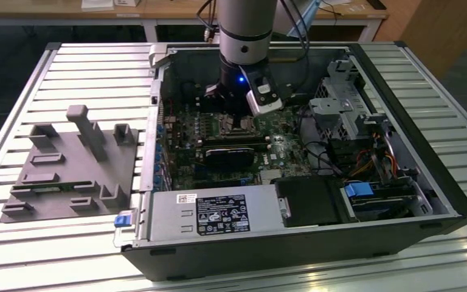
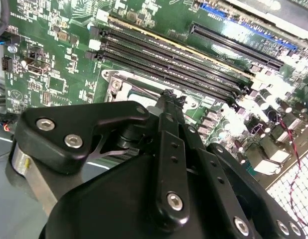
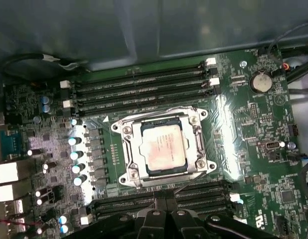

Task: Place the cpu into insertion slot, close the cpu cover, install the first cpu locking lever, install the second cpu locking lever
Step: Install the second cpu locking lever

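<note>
The cpu (image 3: pixel 163 147), a dull silver square chip, lies flat in the insertion slot, whose dark rim (image 3: pixel 166 174) shows around it. The cpu cover (image 3: pixel 125 149), a silvery frame, lies down around the chip. In the first wrist view my gripper (image 3: pixel 166 203) hangs just off the socket's edge, beside the memory slots, fingers together with nothing seen between them. In the second wrist view my gripper's tip (image 2: pixel 168 95) sits at the frame's edge, next to a thin metal lever rod (image 2: pixel 142 91). In the exterior view my gripper (image 1: pixel 235 115) stands over the socket (image 1: pixel 235 126) inside the open computer case.
Black memory slots (image 3: pixel 144 82) flank the socket on two sides. A silver power supply (image 1: pixel 209 213) fills the case's front, and drive cages with cables (image 1: pixel 355 121) are on the exterior view's right. A grey fixture (image 1: pixel 71 164) lies outside the case on the exterior view's left.
</note>
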Action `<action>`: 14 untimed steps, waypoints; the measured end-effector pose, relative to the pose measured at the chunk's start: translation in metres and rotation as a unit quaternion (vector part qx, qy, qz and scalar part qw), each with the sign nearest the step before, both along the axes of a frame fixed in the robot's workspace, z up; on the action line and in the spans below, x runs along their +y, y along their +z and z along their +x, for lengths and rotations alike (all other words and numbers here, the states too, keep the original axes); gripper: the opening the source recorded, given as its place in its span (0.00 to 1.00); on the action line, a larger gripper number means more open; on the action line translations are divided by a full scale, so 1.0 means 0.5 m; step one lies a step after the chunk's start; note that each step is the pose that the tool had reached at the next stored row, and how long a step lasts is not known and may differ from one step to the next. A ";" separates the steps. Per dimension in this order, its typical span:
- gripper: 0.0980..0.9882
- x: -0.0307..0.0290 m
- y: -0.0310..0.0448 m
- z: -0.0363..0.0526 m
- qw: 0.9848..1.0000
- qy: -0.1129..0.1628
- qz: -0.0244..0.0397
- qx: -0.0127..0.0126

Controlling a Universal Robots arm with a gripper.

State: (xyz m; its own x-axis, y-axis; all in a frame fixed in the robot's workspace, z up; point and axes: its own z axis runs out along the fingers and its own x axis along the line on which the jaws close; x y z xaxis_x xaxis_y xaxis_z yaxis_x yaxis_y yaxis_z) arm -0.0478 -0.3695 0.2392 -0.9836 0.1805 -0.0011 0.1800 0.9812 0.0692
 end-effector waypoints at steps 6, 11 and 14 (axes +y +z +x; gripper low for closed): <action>0.00 -0.010 -0.005 -0.004 1.000 0.000 0.013 0.000; 0.00 -0.021 -0.009 -0.009 1.000 0.000 0.020 0.000; 0.00 -0.026 -0.012 -0.011 1.000 0.000 0.028 0.000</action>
State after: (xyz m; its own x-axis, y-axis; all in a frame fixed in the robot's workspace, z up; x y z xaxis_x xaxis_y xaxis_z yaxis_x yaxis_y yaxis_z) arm -0.0535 -0.3825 0.2331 -0.9836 0.1804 0.0091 0.1801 0.9758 0.1241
